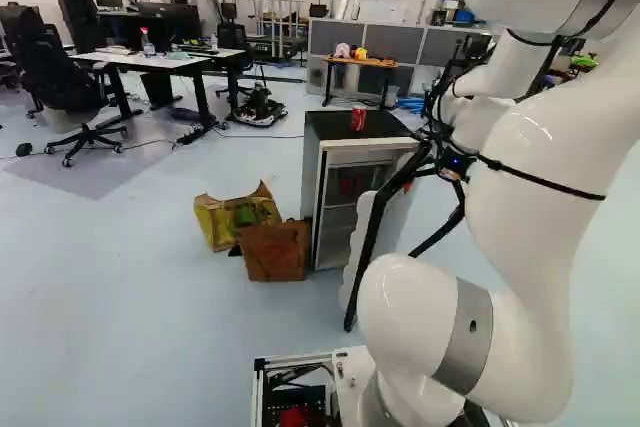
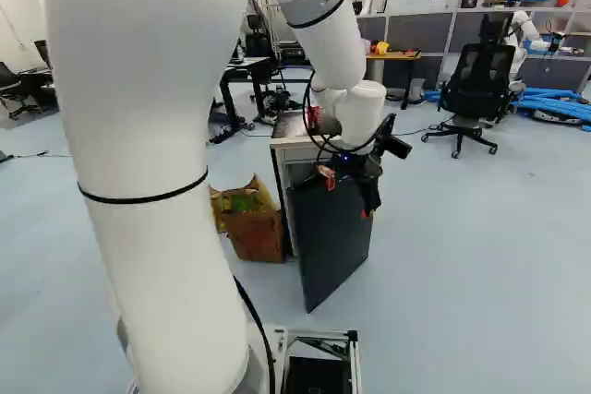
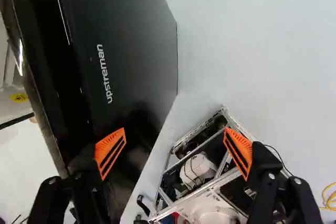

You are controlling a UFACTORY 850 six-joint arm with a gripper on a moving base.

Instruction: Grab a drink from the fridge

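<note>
Dark grey, flat fridge door (image 2: 331,251) swung open, standing between claw (image 2: 367,202) and compact fridge's shelves. Crumpled brown paper bag (image 1: 274,253) obstructs low, beside fridge front. Free approach between bag and door. Pale blue floor (image 2: 480,265) unobstructed off door's outer face.

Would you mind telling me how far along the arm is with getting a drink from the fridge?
The fridge door already stands open, with the inside of the fridge showing. Nothing is in hand: the pincer is open, near the door. Reaching in, gripping a drink and bringing it out look to be left. A red can stands on top of the fridge, not inside.
</note>
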